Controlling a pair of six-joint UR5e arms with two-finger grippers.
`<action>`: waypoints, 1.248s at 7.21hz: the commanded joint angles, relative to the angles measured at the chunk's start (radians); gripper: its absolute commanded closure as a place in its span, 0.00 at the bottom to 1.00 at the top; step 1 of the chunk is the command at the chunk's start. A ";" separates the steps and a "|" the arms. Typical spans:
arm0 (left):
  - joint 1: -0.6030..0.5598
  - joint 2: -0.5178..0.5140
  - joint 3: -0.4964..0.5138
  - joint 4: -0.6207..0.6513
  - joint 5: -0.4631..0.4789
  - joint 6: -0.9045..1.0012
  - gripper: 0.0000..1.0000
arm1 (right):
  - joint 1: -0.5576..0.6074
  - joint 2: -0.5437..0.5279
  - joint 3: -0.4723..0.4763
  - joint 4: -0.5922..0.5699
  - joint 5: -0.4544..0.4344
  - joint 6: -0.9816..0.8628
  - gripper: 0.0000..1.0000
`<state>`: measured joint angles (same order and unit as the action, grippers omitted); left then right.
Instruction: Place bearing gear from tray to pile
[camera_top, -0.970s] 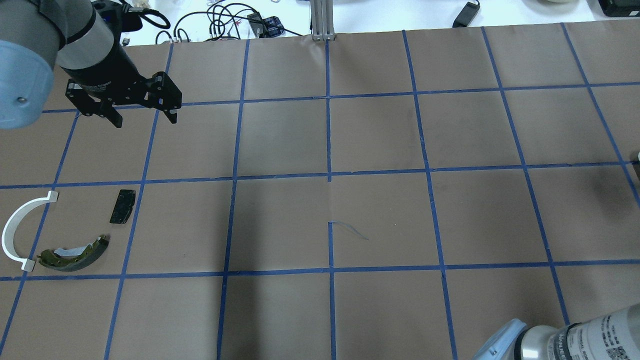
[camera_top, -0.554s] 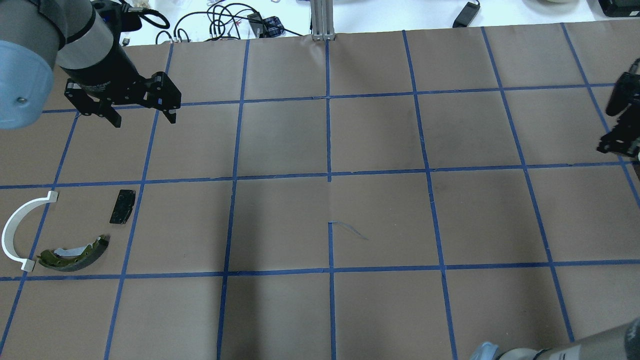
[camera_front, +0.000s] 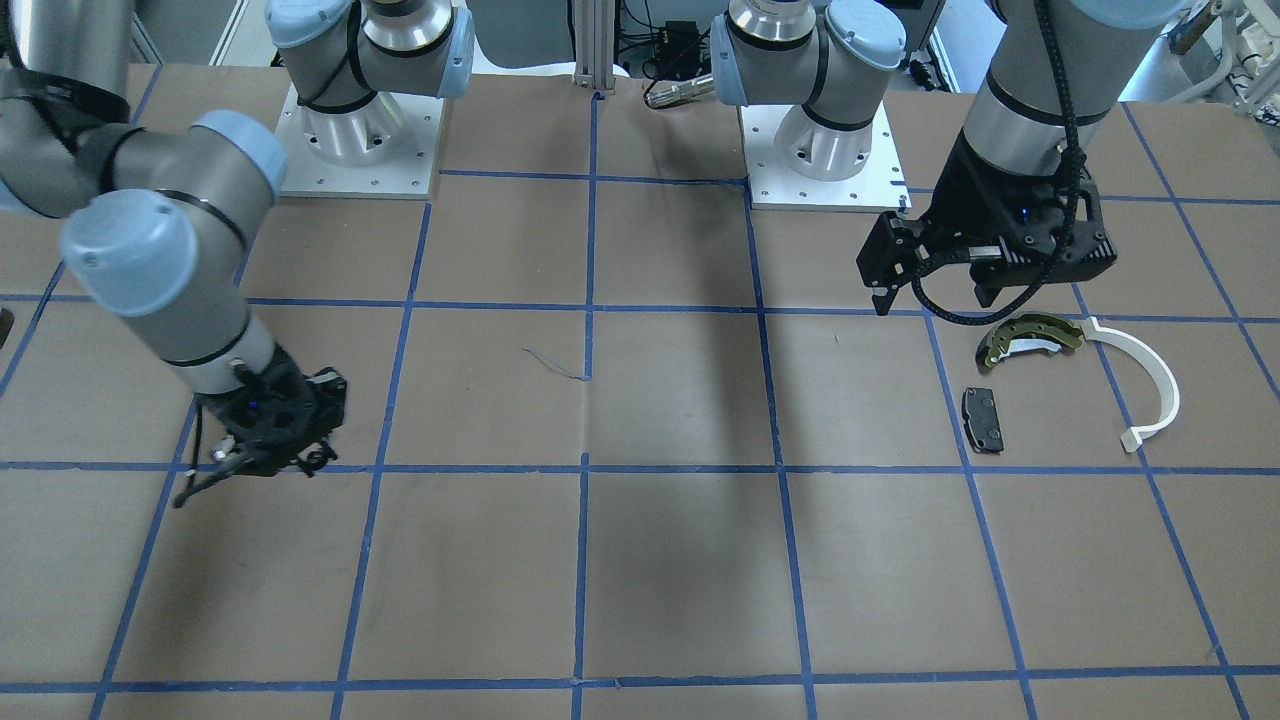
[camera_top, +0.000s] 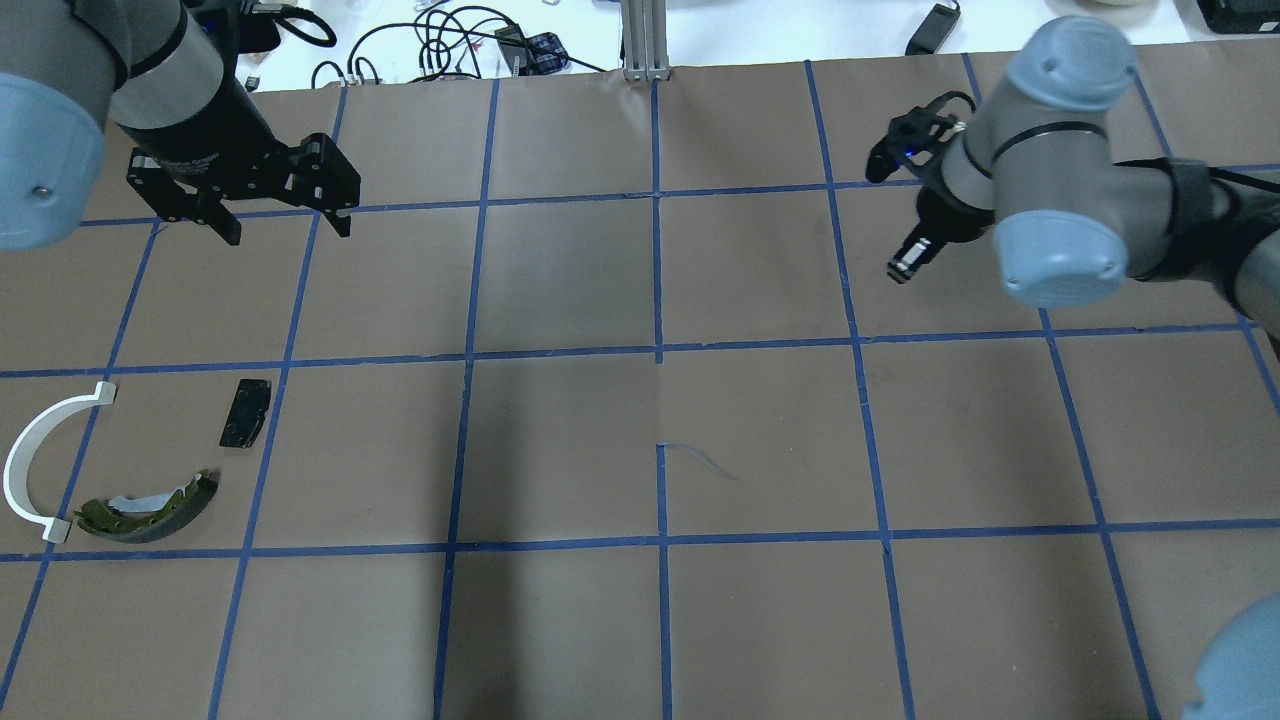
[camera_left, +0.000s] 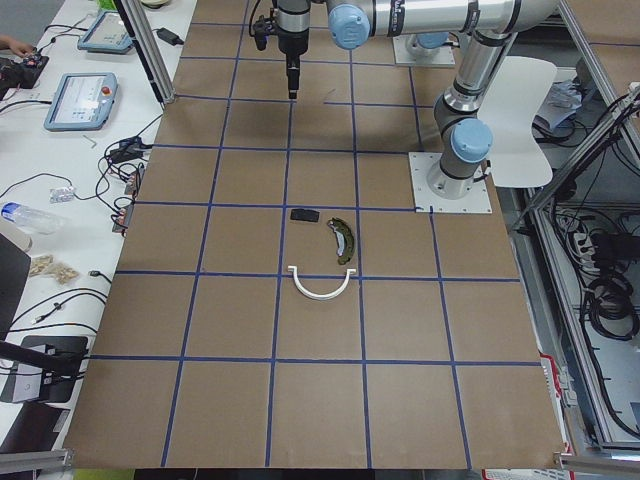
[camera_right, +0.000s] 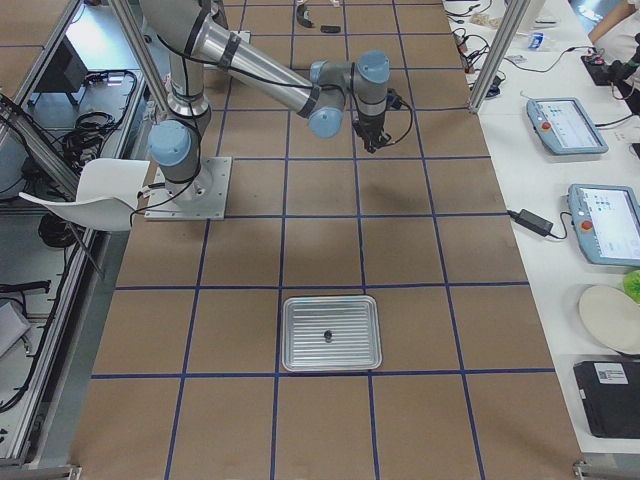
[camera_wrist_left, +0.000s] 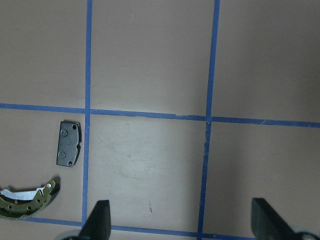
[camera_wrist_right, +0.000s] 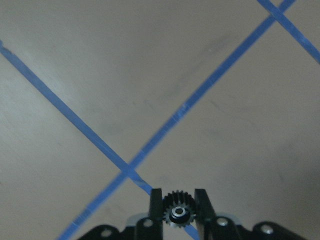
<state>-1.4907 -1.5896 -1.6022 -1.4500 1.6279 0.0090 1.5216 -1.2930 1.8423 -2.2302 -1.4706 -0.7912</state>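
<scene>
Right gripper (camera_top: 903, 266) has swung in over the brown paper table (camera_top: 760, 420), pinching a small black toothed bearing gear (camera_wrist_right: 177, 210). Left gripper (camera_top: 288, 230) just hangs there, fingers spread and empty, near the olive-yellow curved brake shoe (camera_top: 150, 506).

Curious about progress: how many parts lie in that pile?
3: olive brake shoe, black pad farther from the robot, white arc strip at the shoe's left. None hidden.

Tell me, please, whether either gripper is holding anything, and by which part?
The right gripper holds a small black gear, its fingers pressing the toothed rim from opposite sides. The left gripper is open and empty.
</scene>
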 joint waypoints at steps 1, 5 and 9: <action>-0.003 -0.012 -0.013 0.005 -0.002 -0.004 0.00 | 0.196 0.058 -0.003 -0.113 0.105 0.377 0.79; -0.019 0.003 -0.009 -0.010 -0.010 0.002 0.00 | 0.353 0.221 -0.002 -0.390 0.171 0.635 0.69; -0.045 -0.036 -0.071 0.035 -0.091 -0.021 0.00 | 0.306 0.215 -0.043 -0.311 0.129 0.627 0.00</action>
<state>-1.5187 -1.6108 -1.6483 -1.4411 1.5623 0.0030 1.8583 -1.0698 1.8204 -2.5889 -1.3205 -0.1601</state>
